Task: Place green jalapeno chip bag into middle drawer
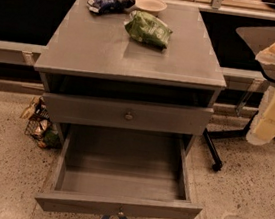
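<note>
The green jalapeno chip bag (149, 29) lies on top of the grey cabinet (95, 45), right of centre towards the back. The middle drawer (79, 204) is pulled fully out at the bottom. It is empty inside, with a small knob and blue tape strips at its front edge. My gripper (261, 132) hangs at the far right of the view, off to the side of the cabinet. It is higher than the cabinet top and well away from the bag.
A dark blue snack bag (110, 3) and a beige bowl (150, 5) sit at the cabinet's back edge. A grey knobbed drawer front (128, 115) is above the open drawer. A wire basket of snacks (37, 124) sits on the floor at left. A wheeled chair base (217, 157) stands at right.
</note>
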Motion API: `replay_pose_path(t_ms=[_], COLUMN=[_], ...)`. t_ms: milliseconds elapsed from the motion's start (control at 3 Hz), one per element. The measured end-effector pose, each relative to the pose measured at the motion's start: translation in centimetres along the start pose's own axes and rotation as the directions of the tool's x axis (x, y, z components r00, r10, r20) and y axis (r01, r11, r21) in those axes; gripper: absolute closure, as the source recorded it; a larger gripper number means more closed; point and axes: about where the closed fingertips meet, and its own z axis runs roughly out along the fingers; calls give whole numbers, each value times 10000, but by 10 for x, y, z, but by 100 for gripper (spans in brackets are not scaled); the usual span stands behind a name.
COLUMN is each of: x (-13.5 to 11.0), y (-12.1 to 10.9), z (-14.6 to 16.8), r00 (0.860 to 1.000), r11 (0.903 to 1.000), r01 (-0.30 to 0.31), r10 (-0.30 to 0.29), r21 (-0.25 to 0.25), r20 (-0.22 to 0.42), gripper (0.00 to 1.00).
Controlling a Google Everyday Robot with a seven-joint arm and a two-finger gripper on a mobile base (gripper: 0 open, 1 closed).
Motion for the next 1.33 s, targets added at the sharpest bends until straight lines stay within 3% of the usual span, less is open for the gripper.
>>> replay_pose_path(t_ms=[333, 667, 1000, 1333], x=[0, -1, -1, -26], y=[0, -14, -70, -164], z=[0, 7, 25, 49], r00=[10000, 9920, 9236, 7611], r11=[10000, 9937, 9522, 9097], r01=[-1, -1057, -2980, -4109], r10=[1, 1028, 2698, 3055], r21=[2, 366, 673, 608], r20=[2, 732, 2725, 5722], gripper=[0, 0, 0, 0])
